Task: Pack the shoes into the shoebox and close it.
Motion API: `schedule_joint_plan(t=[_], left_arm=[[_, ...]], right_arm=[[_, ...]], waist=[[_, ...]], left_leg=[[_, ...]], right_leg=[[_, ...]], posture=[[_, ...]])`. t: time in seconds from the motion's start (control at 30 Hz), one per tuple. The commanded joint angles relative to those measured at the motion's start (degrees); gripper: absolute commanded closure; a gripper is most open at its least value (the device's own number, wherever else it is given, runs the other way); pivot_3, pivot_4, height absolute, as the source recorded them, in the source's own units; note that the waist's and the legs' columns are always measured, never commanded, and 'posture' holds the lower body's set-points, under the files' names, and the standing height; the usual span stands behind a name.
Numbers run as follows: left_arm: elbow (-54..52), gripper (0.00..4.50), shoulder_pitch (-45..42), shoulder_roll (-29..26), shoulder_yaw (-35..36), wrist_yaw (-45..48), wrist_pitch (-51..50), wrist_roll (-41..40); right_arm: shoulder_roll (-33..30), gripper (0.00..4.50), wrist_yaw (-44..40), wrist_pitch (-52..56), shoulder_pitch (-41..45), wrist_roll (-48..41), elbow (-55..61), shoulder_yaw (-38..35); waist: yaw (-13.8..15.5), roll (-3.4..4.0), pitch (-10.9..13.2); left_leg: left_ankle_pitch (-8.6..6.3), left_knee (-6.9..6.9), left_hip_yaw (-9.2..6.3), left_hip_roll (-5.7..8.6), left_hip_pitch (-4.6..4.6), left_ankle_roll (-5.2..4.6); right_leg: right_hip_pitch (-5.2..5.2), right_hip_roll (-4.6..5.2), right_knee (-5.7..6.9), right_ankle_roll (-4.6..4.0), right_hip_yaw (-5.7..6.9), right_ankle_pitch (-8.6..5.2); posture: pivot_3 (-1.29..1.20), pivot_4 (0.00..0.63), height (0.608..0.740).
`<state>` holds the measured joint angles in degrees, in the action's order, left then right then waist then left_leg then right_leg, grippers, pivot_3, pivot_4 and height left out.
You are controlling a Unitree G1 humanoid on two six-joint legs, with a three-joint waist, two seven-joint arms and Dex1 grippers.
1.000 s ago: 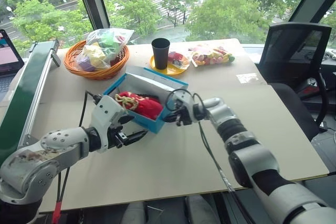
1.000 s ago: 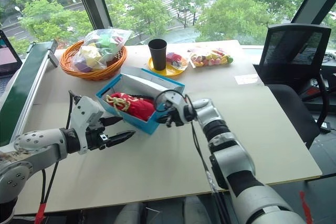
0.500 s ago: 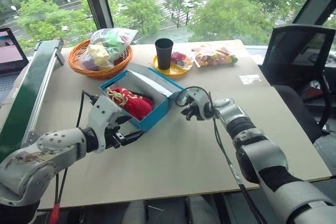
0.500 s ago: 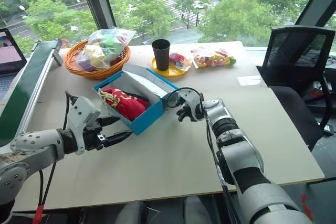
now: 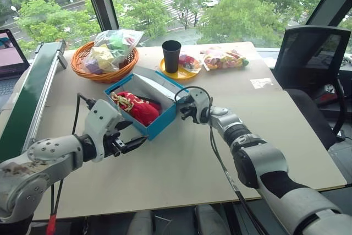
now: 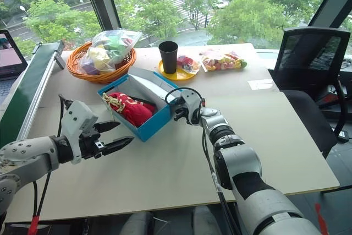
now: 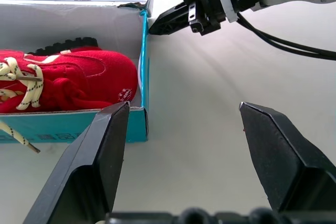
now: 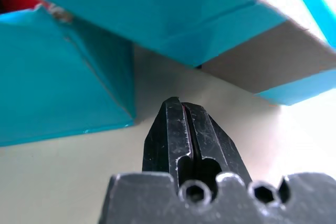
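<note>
Shoebox [image 5: 144,106]: rectangular turquoise cardboard, white inside, lid open and leaning back on its far side, set askew on the pale table [image 5: 264,136]. Contents: the shoes [image 5: 136,107], red, felt-like cloth with cream-yellow laces and a dark ridged sole showing, lying on their side within the walls. Right claw [image 5: 181,111]: black fingers pressed together, gripping nothing, tip at the box's right-hand corner by the lid's hinge end; contact cannot be told. Left claw [image 5: 130,143]: black fingers spread wide apart, empty, hovering over the table just in front of the box's near long wall. Orange woven basket [image 5: 82,53]: round, at the far left of the table, holding a clear bag [image 5: 111,48] of colourful items. Yellow plate [image 5: 179,72]: round, behind the box, bearing a dark upright cup [image 5: 171,55] and a small packet. Second clear bag [image 5: 222,58] of colourful pieces: flat on the table to the right of the plate.
</note>
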<state>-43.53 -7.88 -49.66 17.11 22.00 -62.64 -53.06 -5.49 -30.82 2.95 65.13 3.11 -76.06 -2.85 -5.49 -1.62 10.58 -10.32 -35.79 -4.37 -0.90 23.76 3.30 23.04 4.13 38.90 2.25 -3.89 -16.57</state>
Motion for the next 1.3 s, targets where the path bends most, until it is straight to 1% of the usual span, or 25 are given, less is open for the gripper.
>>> schedule_joint_plan(t=[0.03,0.23,0.4,0.6,0.7,0.83,0.93,1.13,1.23,1.3], left_arm=[[-1.91,0.93,0.60,-0.95,2.15,-0.36,-0.19,-0.92],[-1.75,0.93,0.48,-1.30,2.26,-0.85,-0.13,-1.73],[-1.82,0.93,1.04,-1.60,2.64,-1.03,-0.16,-2.08],[-1.75,0.93,1.89,-1.95,3.20,-0.96,0.05,-2.12],[-1.59,0.93,1.88,-2.13,3.13,-0.85,0.13,-2.16],[-1.63,0.93,2.52,-2.55,3.81,-0.54,0.16,-2.31],[-1.72,0.93,3.05,-2.90,4.58,-0.42,0.04,-2.57],[-2.47,0.93,4.85,-2.90,5.85,-0.96,-0.02,-3.43],[-2.61,0.93,5.24,-2.87,5.81,-1.34,0.19,-3.62],[-2.86,0.93,5.53,-2.69,5.92,-1.84,0.27,-3.92]], right_arm=[[0.34,4.49,2.83,-3.83,1.61,-1.64,0.69,-2.34],[0.78,4.49,3.93,-7.80,1.36,-3.11,0.59,-5.17],[1.52,4.49,0.41,-11.88,2.63,-8.50,1.53,-10.48],[1.69,4.49,-4.81,-14.84,4.41,-11.85,2.58,-13.28],[1.75,4.49,-7.23,-15.01,4.96,-12.34,2.89,-12.96],[2.08,4.49,-16.63,-12.07,5.61,-13.33,4.61,-11.84],[1.89,4.49,-22.07,-10.05,5.42,-13.31,6.03,-10.32],[2.51,4.49,-33.30,-2.66,5.41,-14.09,11.03,-6.79],[3.26,4.49,-35.80,-0.28,5.26,-13.69,13.38,-4.67],[4.29,4.49,-35.42,0.29,5.93,-13.28,13.99,-3.59]], waist=[[-0.03,0.00,0.00],[-0.07,0.00,0.00],[-0.08,0.00,0.00],[-0.14,0.01,0.01],[-0.08,0.01,0.01],[-0.12,0.01,0.01],[-0.12,0.01,0.01],[-0.05,0.02,0.01],[-0.10,0.02,0.01],[-0.07,0.02,0.01]], left_leg=[[0.00,0.00,0.00,0.00,0.00,0.00],[0.00,0.00,0.01,0.00,0.00,0.00],[0.00,0.01,0.01,-0.01,0.00,0.00],[0.00,0.01,0.01,-0.02,0.00,0.00],[0.00,0.01,0.01,-0.02,0.00,0.00],[-0.01,0.02,0.01,-0.02,0.00,-0.01],[0.00,0.02,0.01,-0.02,0.00,-0.01],[-0.01,0.02,0.01,-0.02,0.00,-0.01],[-0.01,0.02,0.01,-0.03,0.00,-0.01],[-0.01,0.02,0.01,-0.03,-0.01,-0.01]], right_leg=[[0.00,0.00,0.00,0.00,0.00,0.00],[0.00,-0.01,0.00,0.00,0.00,0.00],[0.00,-0.01,-0.01,0.00,0.00,0.00],[0.01,-0.03,0.00,0.00,-0.01,0.00],[0.00,-0.02,-0.01,0.00,-0.01,0.00],[0.00,-0.02,-0.02,0.00,0.00,0.00],[0.01,-0.03,0.00,0.00,0.00,0.00],[0.02,-0.02,-0.01,0.00,-0.01,0.00],[0.03,-0.03,0.00,0.00,0.00,0.00],[0.03,-0.03,0.00,0.00,0.00,0.00]], posture=[[0.00,0.150,0.738],[0.00,0.150,0.738],[0.00,0.150,0.738],[0.00,0.150,0.738],[0.00,0.150,0.738],[0.00,0.150,0.738],[0.00,0.150,0.738],[0.00,0.150,0.738],[0.00,0.150,0.738],[0.00,0.150,0.738]])
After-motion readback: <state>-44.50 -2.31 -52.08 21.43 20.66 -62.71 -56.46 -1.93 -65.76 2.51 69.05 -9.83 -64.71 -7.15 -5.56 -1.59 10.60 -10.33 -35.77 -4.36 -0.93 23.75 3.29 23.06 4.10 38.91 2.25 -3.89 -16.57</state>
